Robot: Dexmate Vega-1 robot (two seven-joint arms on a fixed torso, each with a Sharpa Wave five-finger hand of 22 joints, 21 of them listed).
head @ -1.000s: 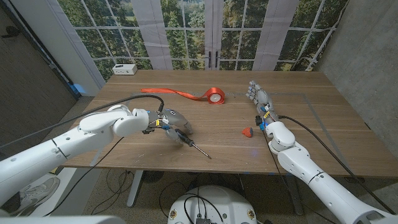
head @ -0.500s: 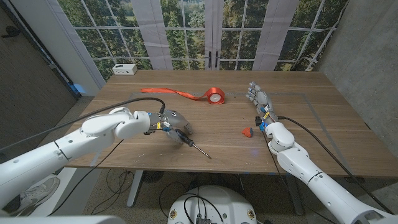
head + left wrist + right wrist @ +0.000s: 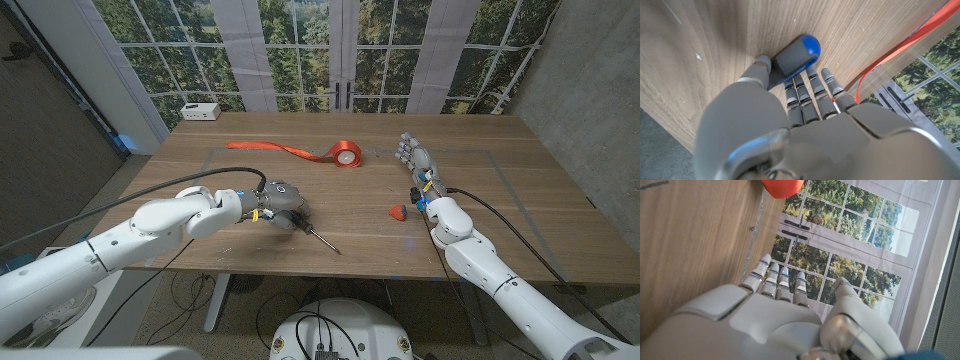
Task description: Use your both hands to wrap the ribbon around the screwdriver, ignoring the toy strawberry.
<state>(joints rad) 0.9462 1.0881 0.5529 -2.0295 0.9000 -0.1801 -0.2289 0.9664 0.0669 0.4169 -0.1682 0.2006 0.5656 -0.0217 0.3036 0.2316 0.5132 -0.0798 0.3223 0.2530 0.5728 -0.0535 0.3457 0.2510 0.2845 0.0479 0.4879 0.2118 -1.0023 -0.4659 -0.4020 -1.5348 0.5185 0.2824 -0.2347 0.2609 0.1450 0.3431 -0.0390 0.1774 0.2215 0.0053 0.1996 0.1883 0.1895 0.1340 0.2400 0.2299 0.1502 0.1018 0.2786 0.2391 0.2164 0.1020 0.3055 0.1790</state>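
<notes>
The screwdriver (image 3: pixel 318 238) lies on the table near the front edge, its thin shaft pointing front-right. My left hand (image 3: pixel 278 200) covers its handle. In the left wrist view the black, blue-capped handle (image 3: pixel 796 52) sits between the thumb and the fingertips (image 3: pixel 812 80), which touch it. The red ribbon roll (image 3: pixel 346 153) stands at the far middle, its loose tail (image 3: pixel 268 147) running left; the ribbon (image 3: pixel 900 42) also shows past the left hand. My right hand (image 3: pixel 415 160) is raised above the table right of the roll, fingers straight, holding nothing.
The red toy strawberry (image 3: pixel 398 211) lies just left of my right forearm. A small white box (image 3: pixel 200 111) sits at the far left corner. Windows stand behind the table (image 3: pixel 520 190).
My left hand has shifted slightly right and settled lower over the screwdriver's handle. The screwdriver, ribbon, strawberry and right hand have stayed in place.
</notes>
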